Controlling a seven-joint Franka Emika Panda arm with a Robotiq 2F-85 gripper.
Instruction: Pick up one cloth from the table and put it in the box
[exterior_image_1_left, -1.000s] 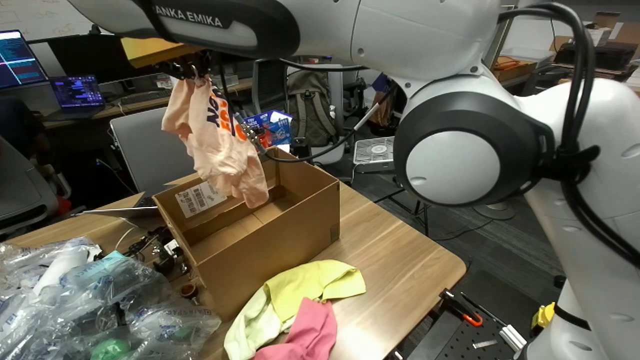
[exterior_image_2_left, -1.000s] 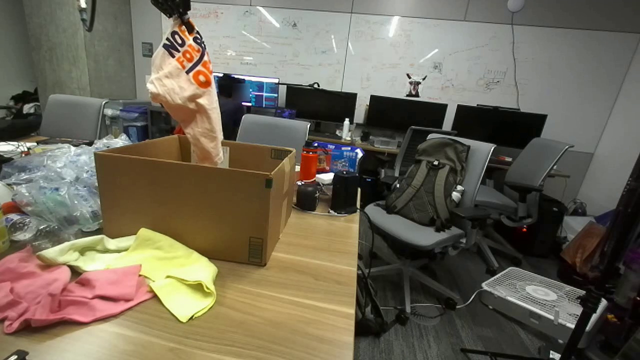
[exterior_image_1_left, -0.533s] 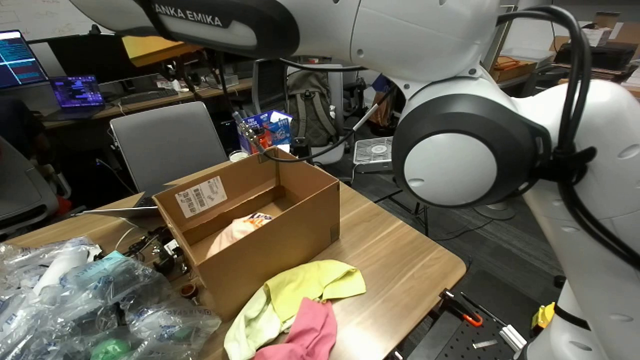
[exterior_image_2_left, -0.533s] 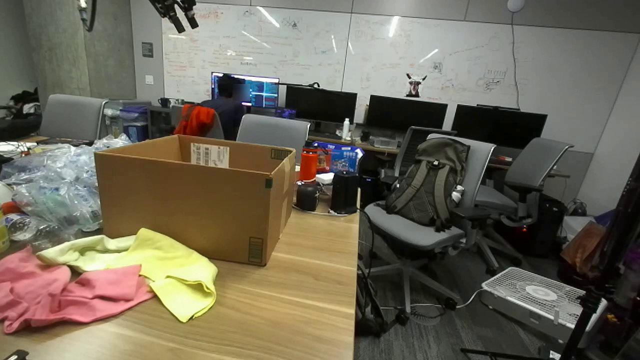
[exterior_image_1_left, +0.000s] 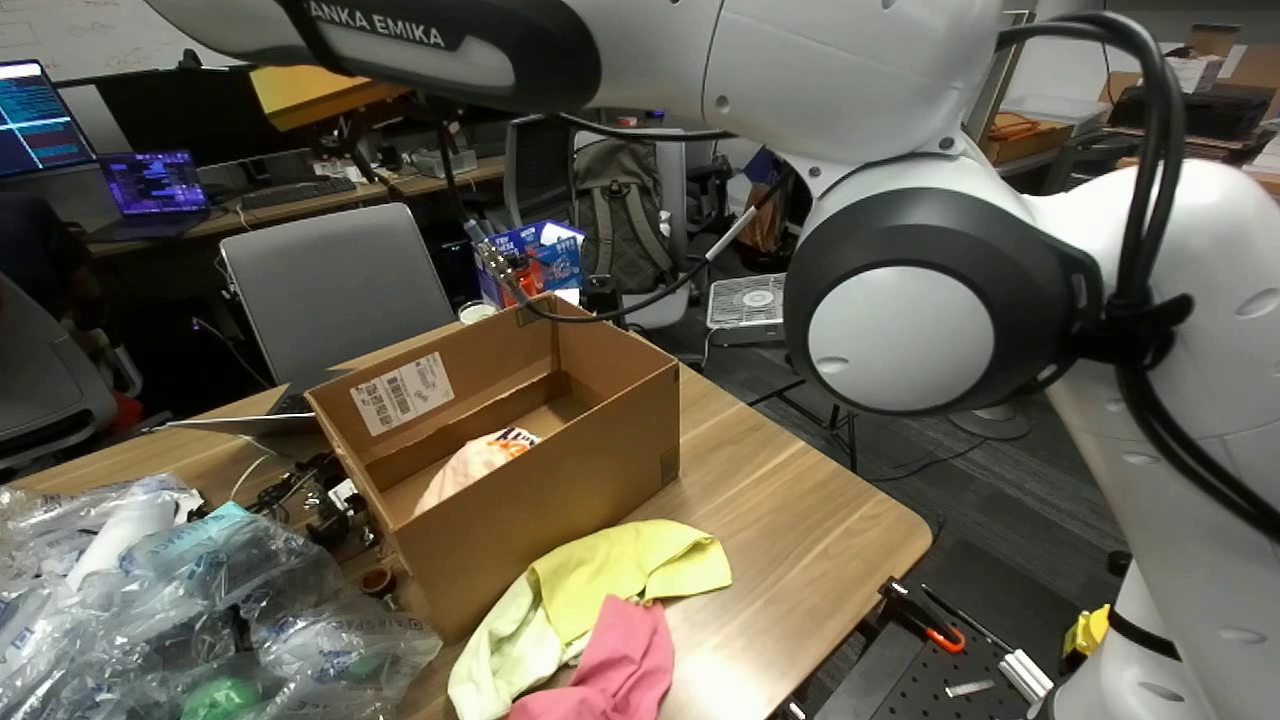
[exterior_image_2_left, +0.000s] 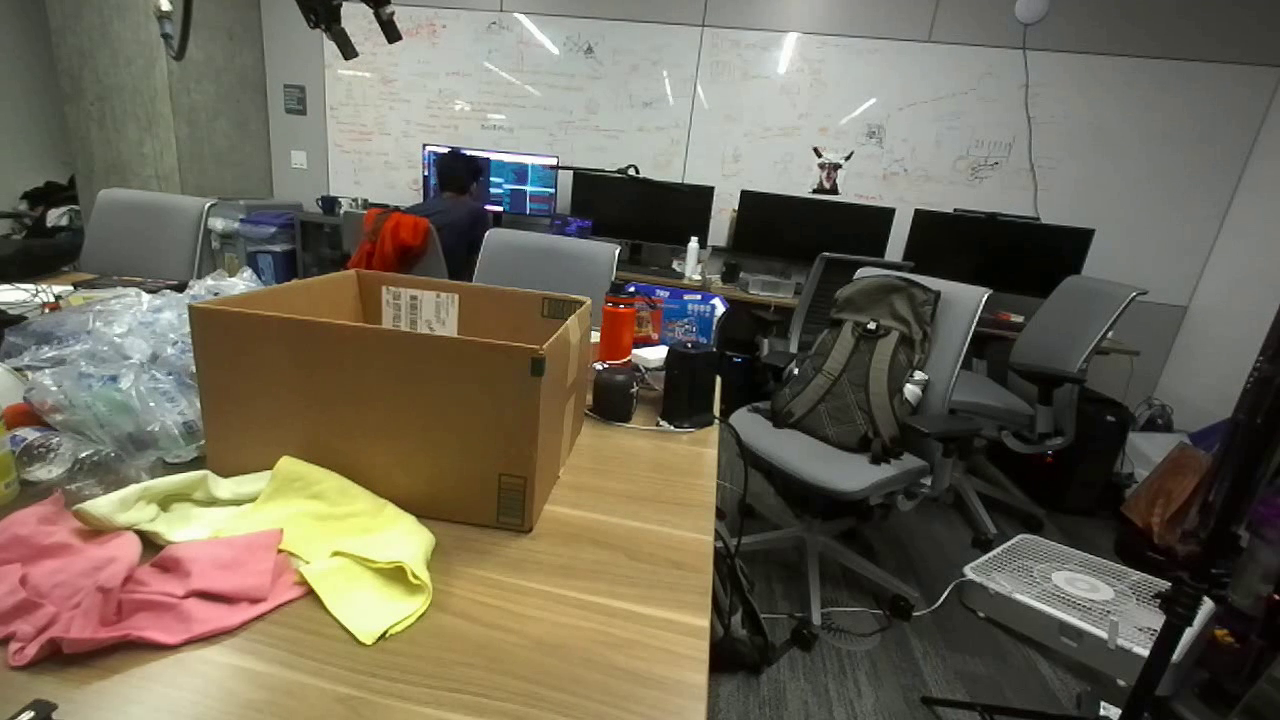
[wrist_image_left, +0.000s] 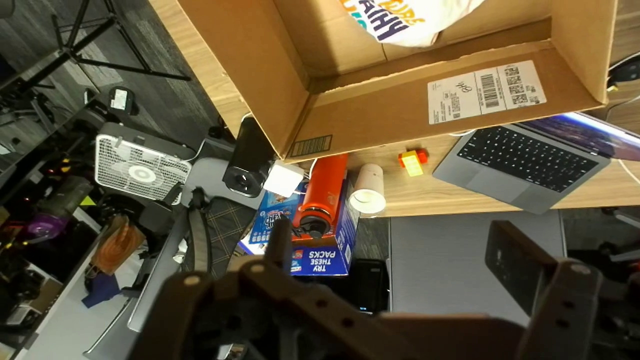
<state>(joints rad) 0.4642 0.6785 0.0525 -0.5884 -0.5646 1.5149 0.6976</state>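
The peach cloth (exterior_image_1_left: 472, 464) with orange and dark printed letters lies crumpled on the floor of the cardboard box (exterior_image_1_left: 560, 500), its near part hidden behind the front wall. From above, the wrist view catches part of that cloth (wrist_image_left: 425, 17) inside the box, cut off by the frame's top edge. The box stands on the wood-topped table (exterior_image_2_left: 590, 590), its flaps not raised above the rim. High above the box, my gripper (exterior_image_2_left: 368, 40) has its fingers spread apart and touches nothing. In the wrist view the gripper (wrist_image_left: 392, 237) shows a wide gap holding no object.
In front of the box lie a yellow-green cloth (exterior_image_1_left: 620, 565) and a pink cloth (exterior_image_1_left: 620, 655), partly overlapping. Plastic air-pillow packaging (exterior_image_1_left: 200, 600) is heaped beside it. Behind the box are a laptop (wrist_image_left: 530, 155), an orange bottle (wrist_image_left: 325, 190) and a white cup (wrist_image_left: 369, 187).
A second ago the gripper was shut on the peach cloth hanging over the box. The jaws have opened and spread wider, and the cloth has dropped inside. The arm has hardly moved.
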